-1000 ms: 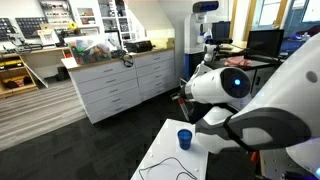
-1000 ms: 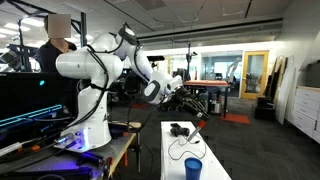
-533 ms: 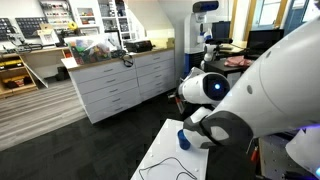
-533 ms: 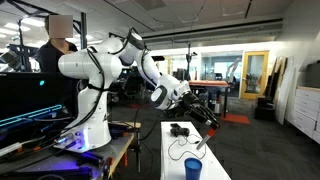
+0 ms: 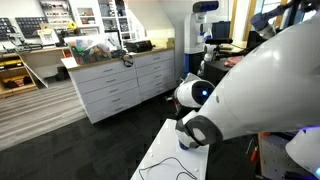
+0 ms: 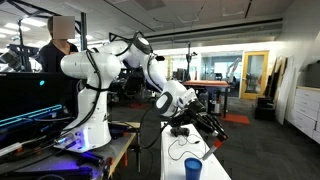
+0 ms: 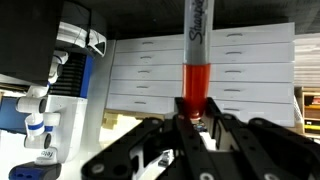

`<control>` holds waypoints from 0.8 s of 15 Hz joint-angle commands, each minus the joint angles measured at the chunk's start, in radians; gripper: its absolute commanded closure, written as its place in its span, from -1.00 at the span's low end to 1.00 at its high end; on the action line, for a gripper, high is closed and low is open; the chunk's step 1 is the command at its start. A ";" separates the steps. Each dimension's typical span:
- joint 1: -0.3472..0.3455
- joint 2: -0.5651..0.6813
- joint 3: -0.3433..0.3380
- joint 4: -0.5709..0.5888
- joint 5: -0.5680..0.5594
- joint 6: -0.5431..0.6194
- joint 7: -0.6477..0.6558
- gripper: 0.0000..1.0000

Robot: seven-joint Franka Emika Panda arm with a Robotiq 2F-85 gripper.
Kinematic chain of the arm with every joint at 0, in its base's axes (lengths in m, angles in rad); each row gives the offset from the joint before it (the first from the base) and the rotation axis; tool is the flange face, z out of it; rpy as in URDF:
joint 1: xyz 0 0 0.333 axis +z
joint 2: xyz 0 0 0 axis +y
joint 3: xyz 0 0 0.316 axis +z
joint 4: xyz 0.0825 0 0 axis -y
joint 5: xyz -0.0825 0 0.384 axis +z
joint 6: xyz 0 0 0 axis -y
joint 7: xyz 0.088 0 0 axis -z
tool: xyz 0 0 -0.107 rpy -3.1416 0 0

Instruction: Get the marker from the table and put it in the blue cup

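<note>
Grip: gripper (image 7: 194,112) is clamped tight on the marker (image 7: 195,55), pinching its red end. No gap visible betw pads and barrel.
Marker loc: off the table (image 6: 218,166), held in the air. Visible in one of the ext views.
Long axis: runs straight out past the fingertips, in line w/ the gripper, dark lettered body leading.
Cup loc: blue cup (image 6: 193,169) stands upright on the table, just beside a loop of black cable (image 6: 178,152). Not in wrist view, where I only see the drawer cabinet (image 7: 250,70) behind the marker.
Key relation: in an exterior view the gripper (image 6: 212,128) sits above the cup and off to one side, clear of the rim. I judge the marker is nearer level than upright, aimed at the cabinet, not the cup mouth.
Next, my call: tip the free end down, centre it over the mouth, then release.
Risk: cup looks light, so a rim hit could knock it over.
</note>
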 commanded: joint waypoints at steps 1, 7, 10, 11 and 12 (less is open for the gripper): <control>0.003 0.055 0.002 0.037 0.045 -0.028 0.019 0.87; 0.047 0.101 -0.012 0.057 0.118 -0.060 0.009 0.87; 0.059 0.113 -0.014 0.060 0.151 -0.078 0.005 0.87; 0.068 0.119 -0.016 0.058 0.163 -0.088 0.005 0.87; 0.076 0.118 -0.015 0.054 0.171 -0.093 0.006 0.87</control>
